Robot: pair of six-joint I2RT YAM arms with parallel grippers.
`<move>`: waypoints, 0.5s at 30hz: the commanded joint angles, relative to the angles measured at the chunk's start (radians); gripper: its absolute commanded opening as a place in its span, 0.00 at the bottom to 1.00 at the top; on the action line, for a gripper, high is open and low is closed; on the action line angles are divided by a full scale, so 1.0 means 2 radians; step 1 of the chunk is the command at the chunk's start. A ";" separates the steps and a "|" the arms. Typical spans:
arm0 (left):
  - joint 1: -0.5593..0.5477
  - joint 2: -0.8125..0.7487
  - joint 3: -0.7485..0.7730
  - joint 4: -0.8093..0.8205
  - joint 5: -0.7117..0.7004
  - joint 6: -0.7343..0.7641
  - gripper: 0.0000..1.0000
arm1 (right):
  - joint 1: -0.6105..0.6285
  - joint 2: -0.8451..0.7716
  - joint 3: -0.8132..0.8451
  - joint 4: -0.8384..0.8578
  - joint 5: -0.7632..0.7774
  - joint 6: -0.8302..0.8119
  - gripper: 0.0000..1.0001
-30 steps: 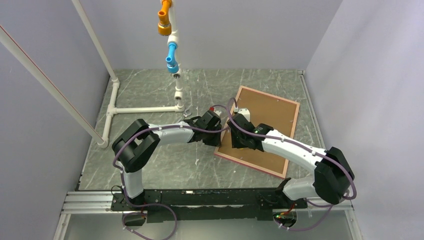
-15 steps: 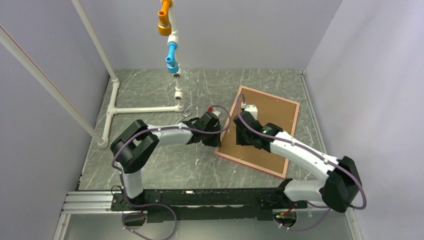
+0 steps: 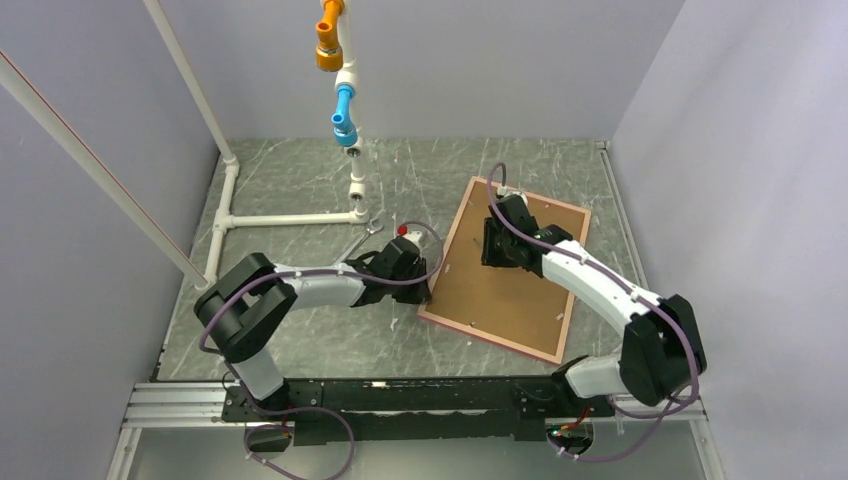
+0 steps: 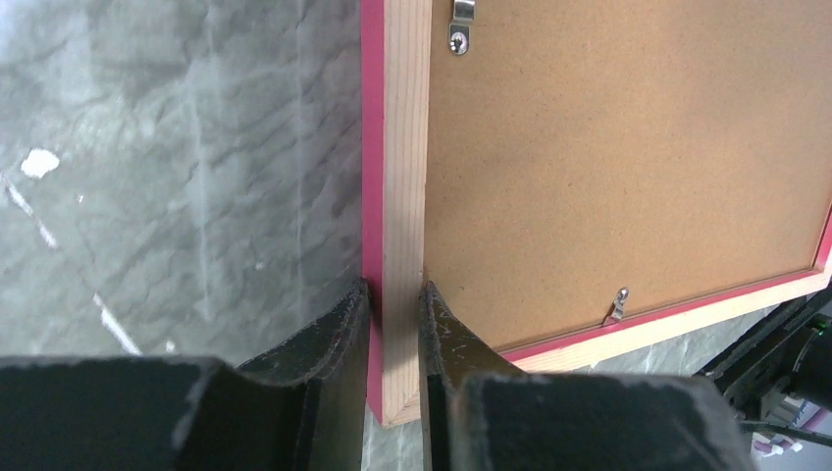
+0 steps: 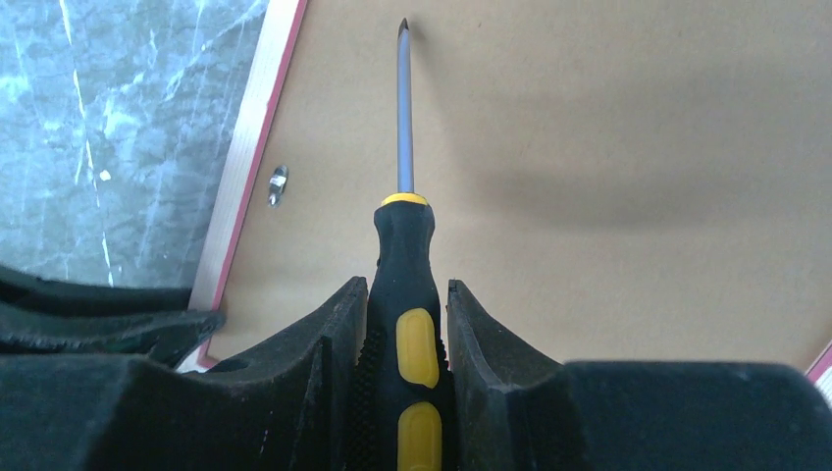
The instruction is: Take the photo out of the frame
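2 arms work on the frame [image 3: 490, 340], which lies face down on the table [image 3: 300, 180], right of centre in the top view, with its brown backing board [image 3: 500, 290] uppermost. The left gripper [image 4: 395, 294] is closed narrowly on the frame's left rail near the lower-left corner, 1 finger on the pink outer face and 1 on the inner wooden edge, pinning the frame. The right gripper [image 5: 407, 294] clamps the black-and-yellow handle of a screwdriver [image 5: 400, 245]. Its shaft points toward the top of the right wrist view, and its tip is over bare board, touching no fitting.

The photo is not visible in any view and is presumably beneath the board. At least 4 metal clips [image 4: 618, 304] can be seen along the rim, apparently holding the board in.

Judged progress is early. The frame is turned over and steadied and the tool is in hand, but the clips are not yet released, the board is not yet lifted, and the photo is not yet out.
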 commanded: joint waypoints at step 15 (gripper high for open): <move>0.000 -0.062 -0.031 -0.085 -0.008 0.008 0.24 | -0.007 0.111 0.092 0.087 -0.025 -0.032 0.00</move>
